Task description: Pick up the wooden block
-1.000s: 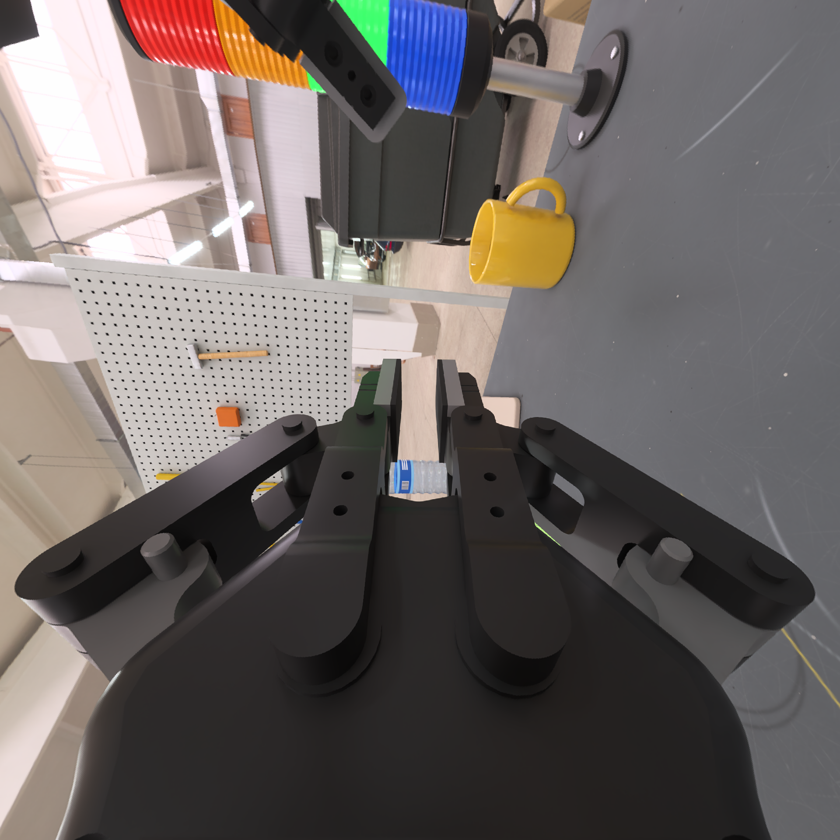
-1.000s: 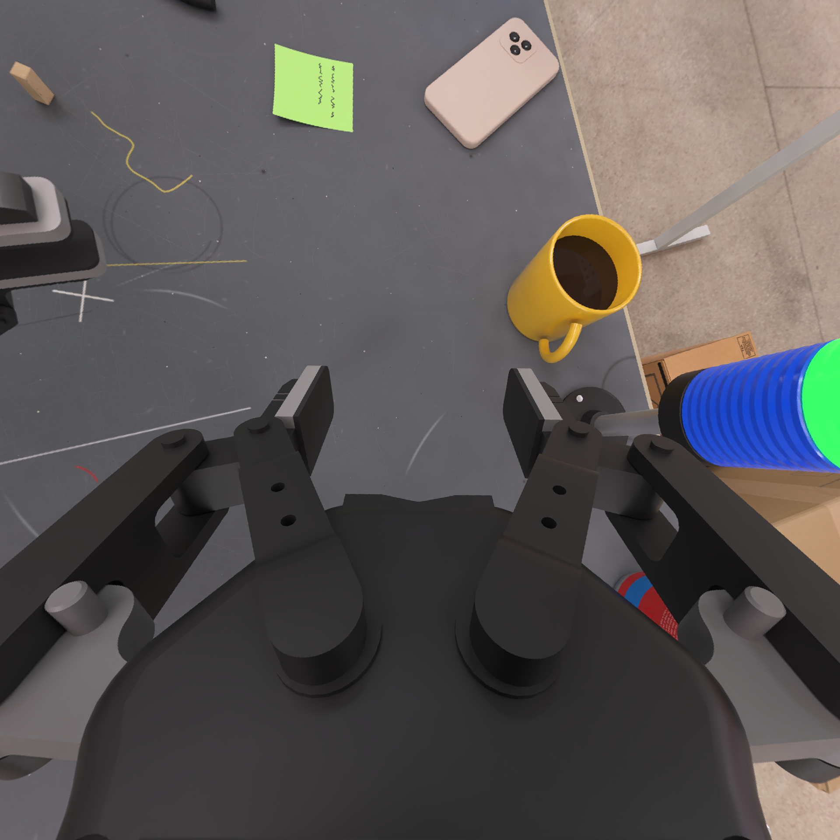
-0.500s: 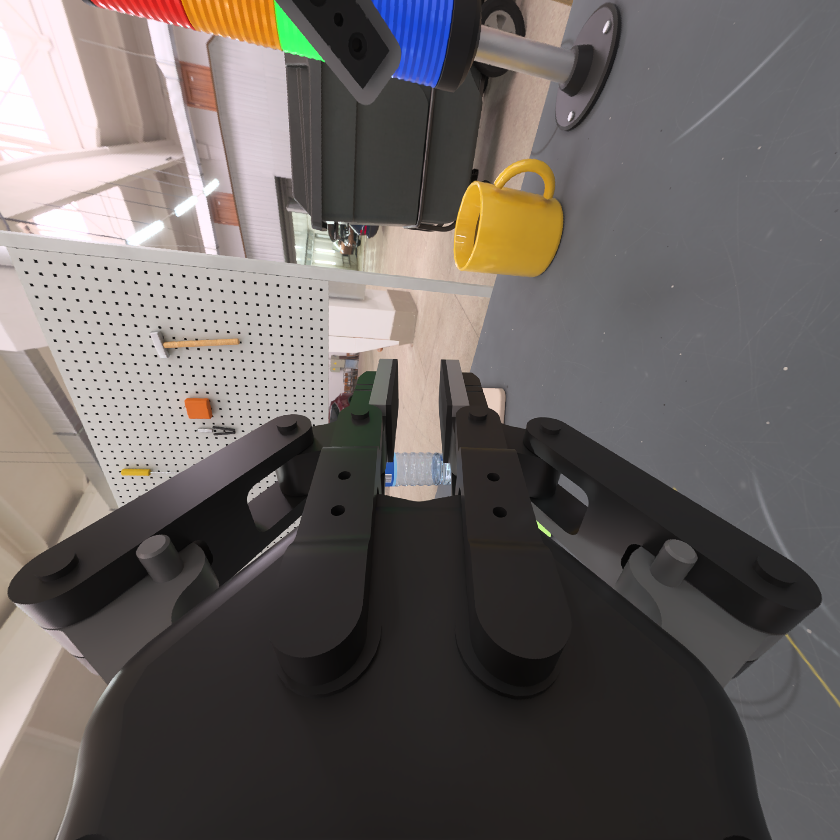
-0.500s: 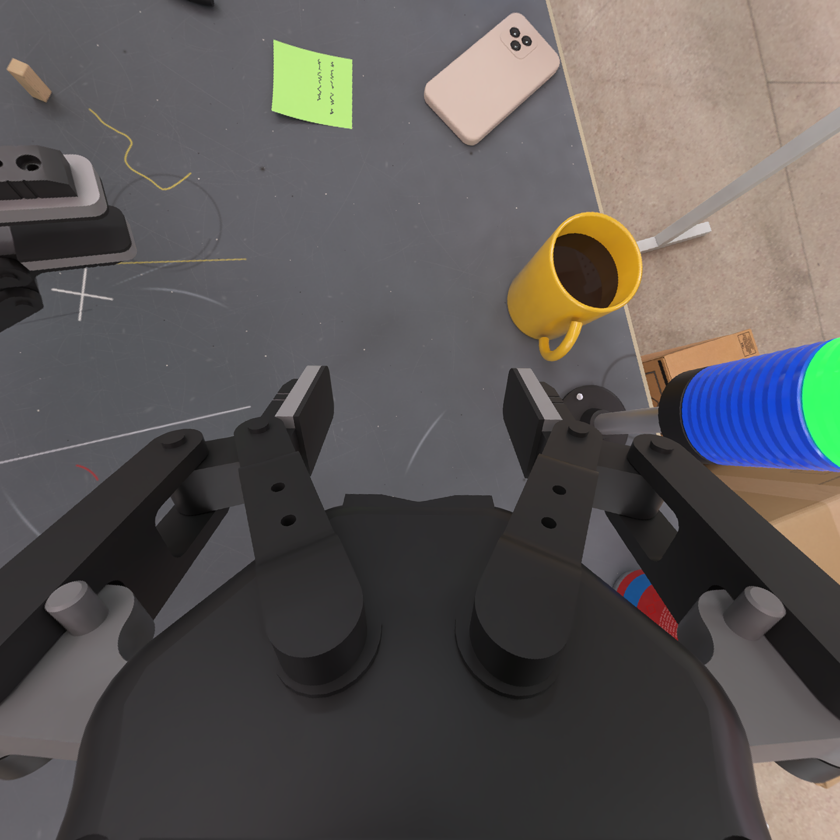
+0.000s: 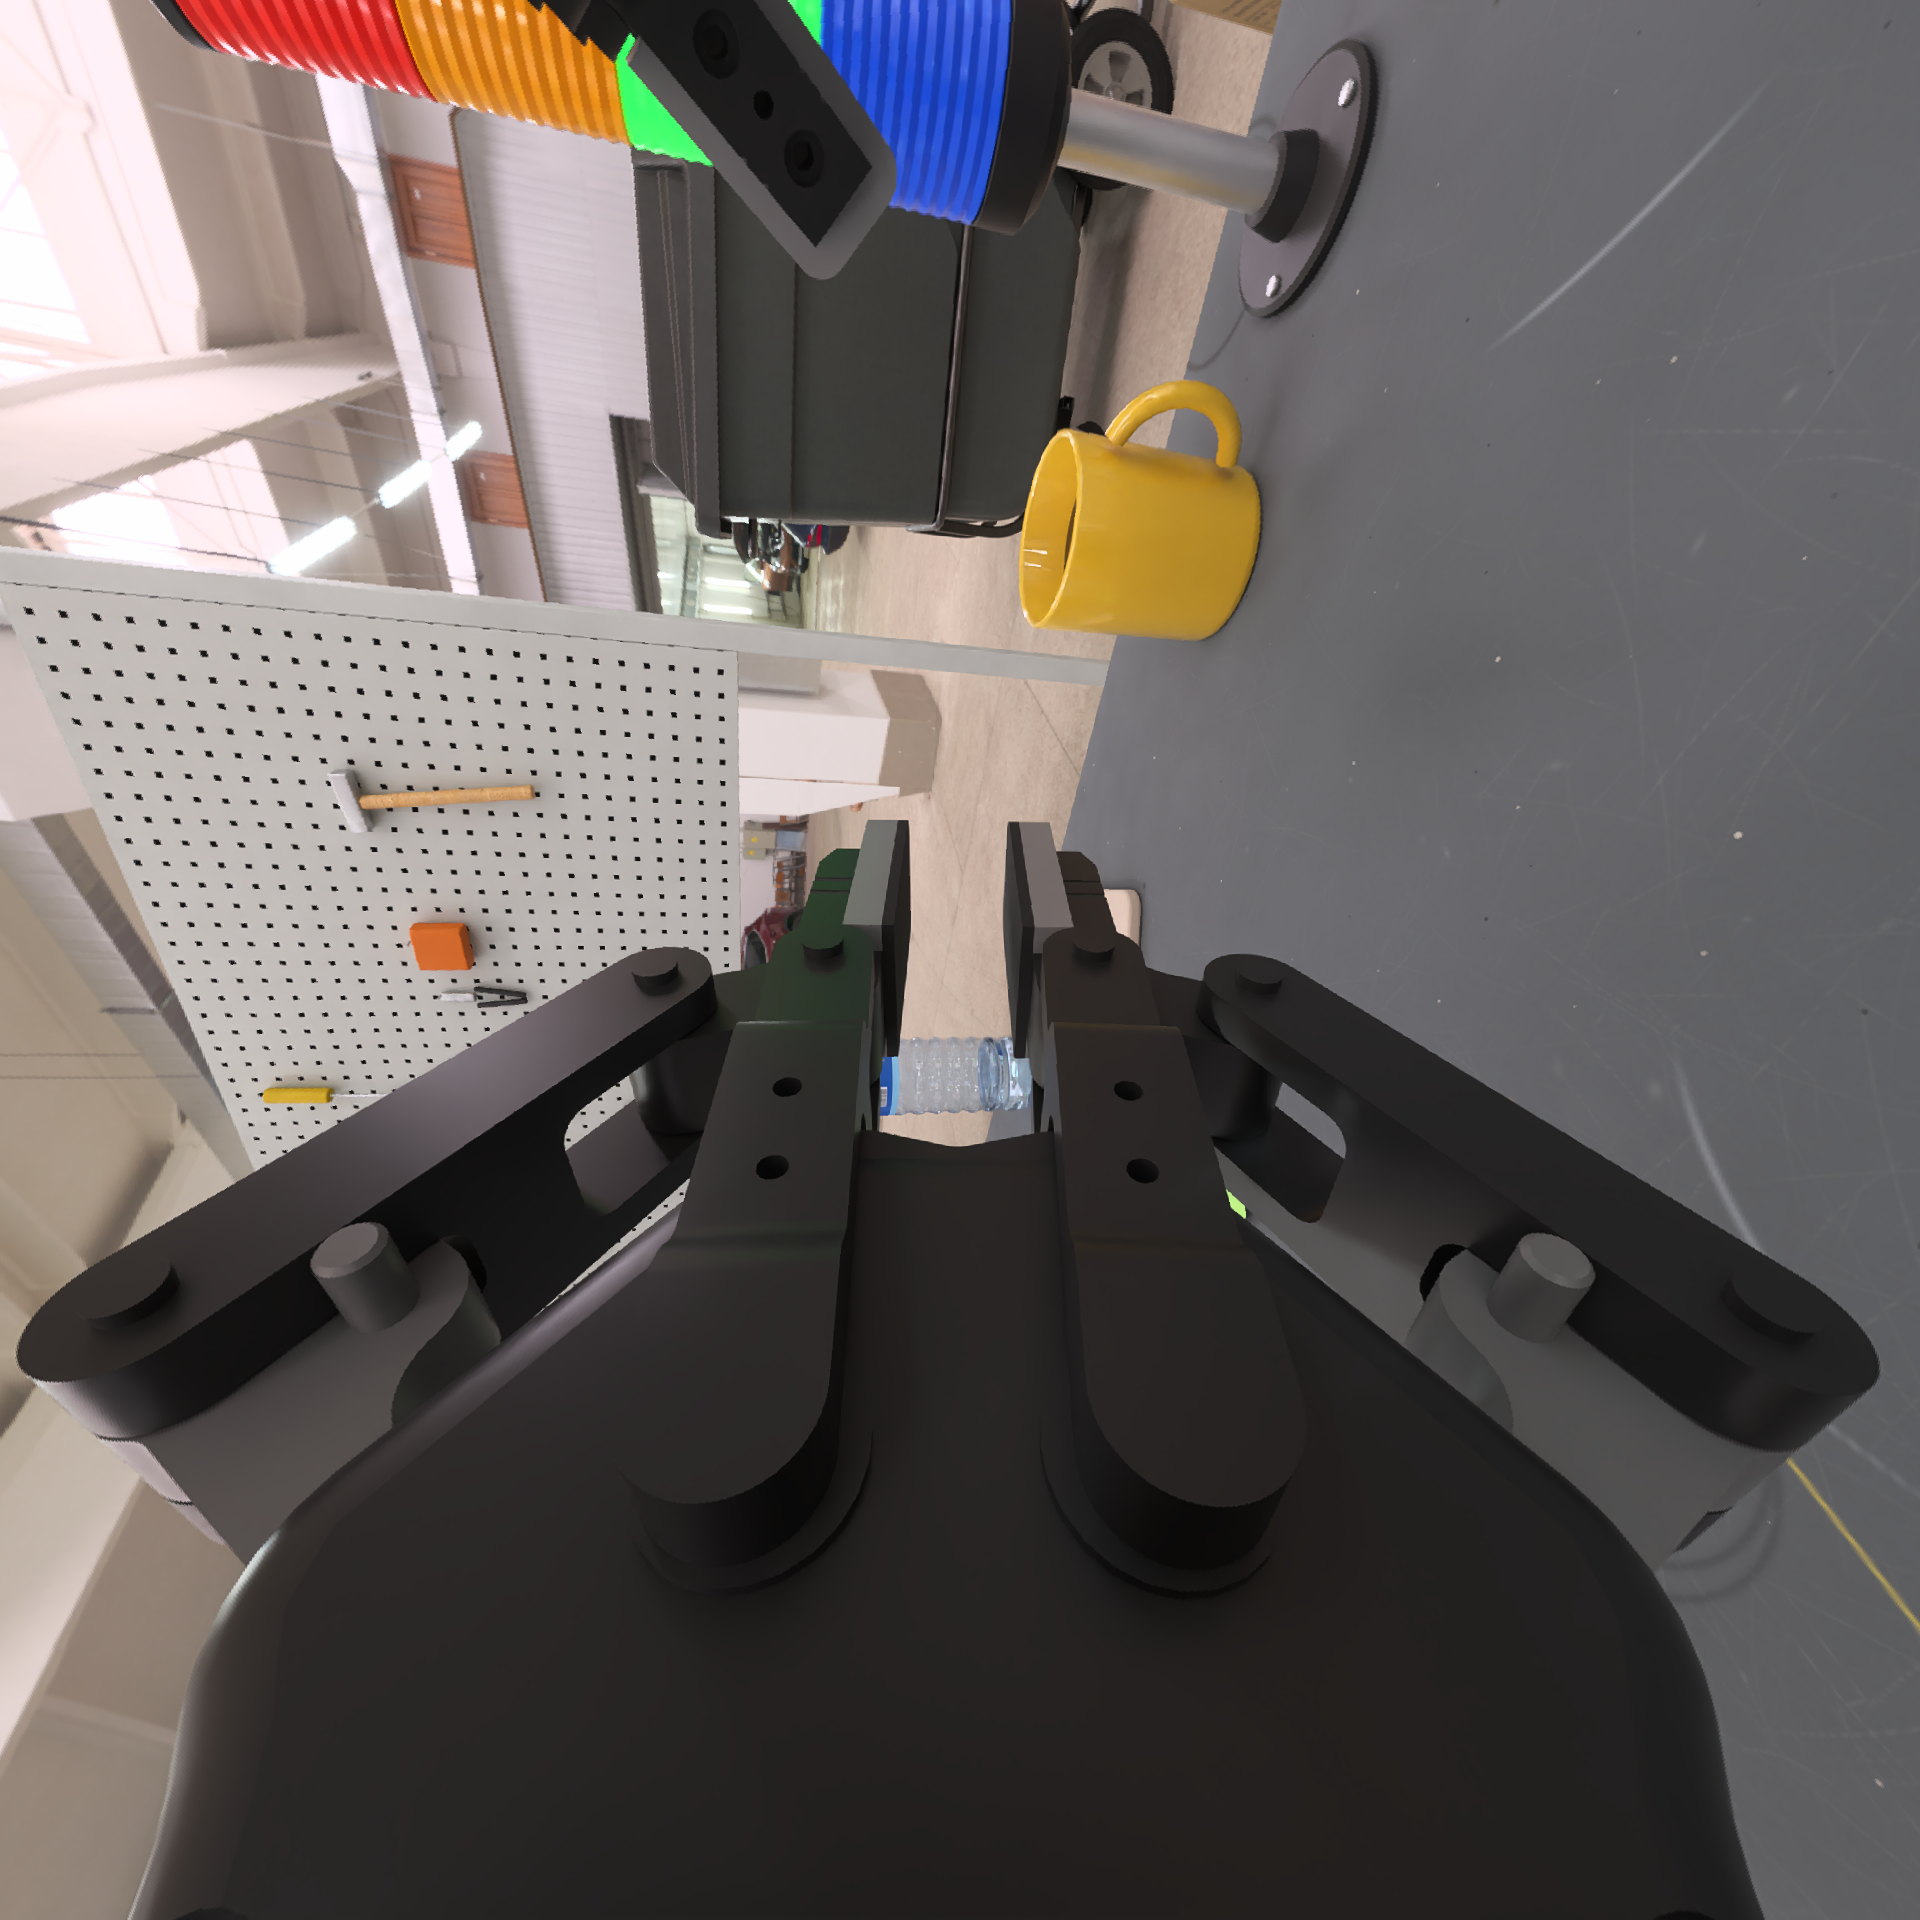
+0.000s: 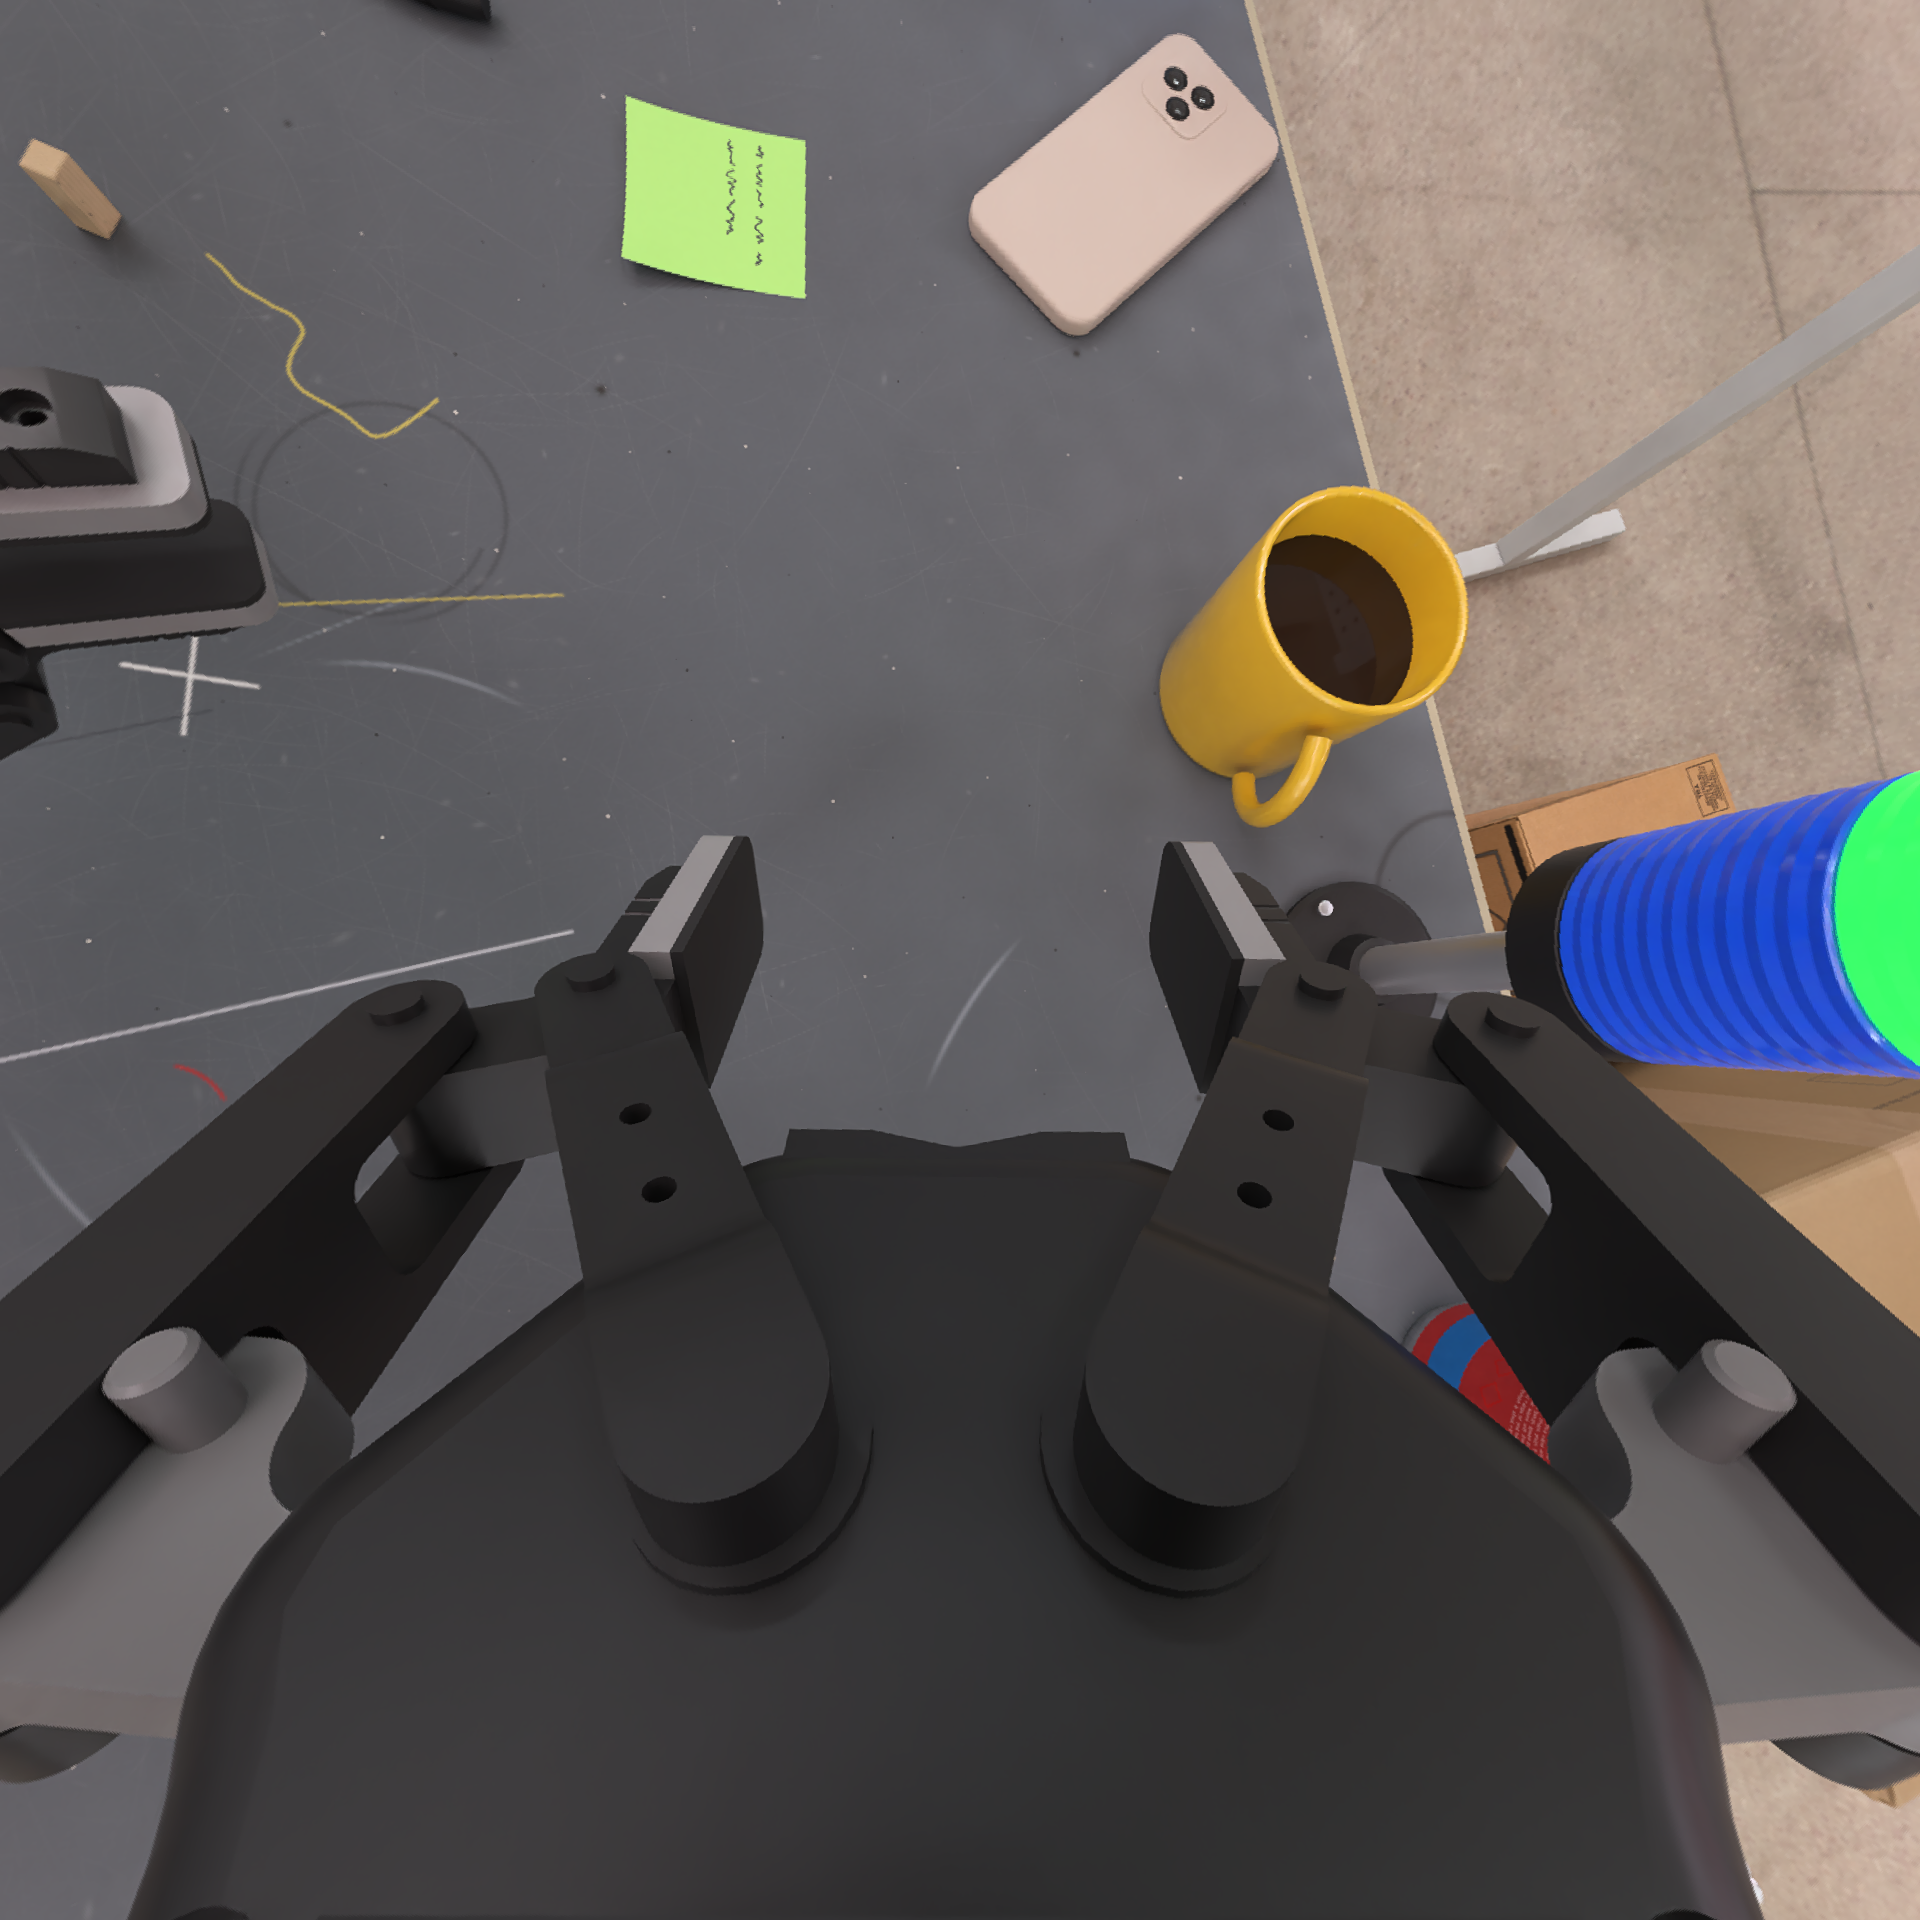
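Twice catching the yellow mug (image 6: 1299,665): at the right edge of the grey counter (image 6: 831,520) in the right wrist view, with dark liquid inside, and again in the upper middle of the left wrist view (image 5: 1143,530).

Holding the right claw (image 6: 956,935) spread wide above bare counter in the middle of the frame, pinching nothing.

Holding the left claw (image 5: 956,883) almost pressed together, with only a narrow gap between the pads, and gripping nothing; seeing through that gap a clear plastic bottle (image 5: 956,1075) far behind.

Finding the wooden block (image 6: 71,189) in the far upper left corner of the right wrist view, lying on the counter, well apart from both claws. Seeing a thin yellow string (image 6: 301,353) just below it, a green sticky note (image 6: 715,197) at upper middle and a pink phone (image 6: 1122,187) at upper right.

Noticing the striped signal tower (image 6: 1725,925) at the right edge, beside a cardboard box (image 6: 1600,821).

Showing, in the left half of the left wrist view, a white pegboard (image 5: 312,831) carrying a hammer (image 5: 436,800).
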Robot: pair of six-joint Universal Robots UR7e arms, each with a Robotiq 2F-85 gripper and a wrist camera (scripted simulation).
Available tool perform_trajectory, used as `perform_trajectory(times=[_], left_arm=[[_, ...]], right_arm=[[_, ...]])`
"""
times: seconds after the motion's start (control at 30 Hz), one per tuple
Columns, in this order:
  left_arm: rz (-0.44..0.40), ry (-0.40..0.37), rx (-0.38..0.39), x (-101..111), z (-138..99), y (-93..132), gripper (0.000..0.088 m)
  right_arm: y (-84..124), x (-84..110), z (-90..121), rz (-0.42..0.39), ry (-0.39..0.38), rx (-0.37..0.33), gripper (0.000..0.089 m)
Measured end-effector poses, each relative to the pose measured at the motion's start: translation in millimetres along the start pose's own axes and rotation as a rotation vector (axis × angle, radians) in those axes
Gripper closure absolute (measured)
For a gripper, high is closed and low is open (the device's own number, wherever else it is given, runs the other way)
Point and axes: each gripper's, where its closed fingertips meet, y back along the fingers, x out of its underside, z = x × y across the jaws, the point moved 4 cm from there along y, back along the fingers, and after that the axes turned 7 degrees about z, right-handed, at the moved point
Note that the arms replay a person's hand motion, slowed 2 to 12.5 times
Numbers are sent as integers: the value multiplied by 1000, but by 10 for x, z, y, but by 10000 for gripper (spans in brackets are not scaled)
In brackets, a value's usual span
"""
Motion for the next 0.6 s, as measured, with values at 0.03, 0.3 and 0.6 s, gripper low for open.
perform_trajectory(times=[0.03,0.3,0.6], left_arm=[[-1,0,0,-2,-4,9,717],[-3,-15,7,10,-44,65,730],[-5,-22,2,39,-68,98,728]], right_arm=[[0,0,0,0,0,0,227],[0,0,0,-1,2,0,227],[-1,1,0,-4,2,1,227]])
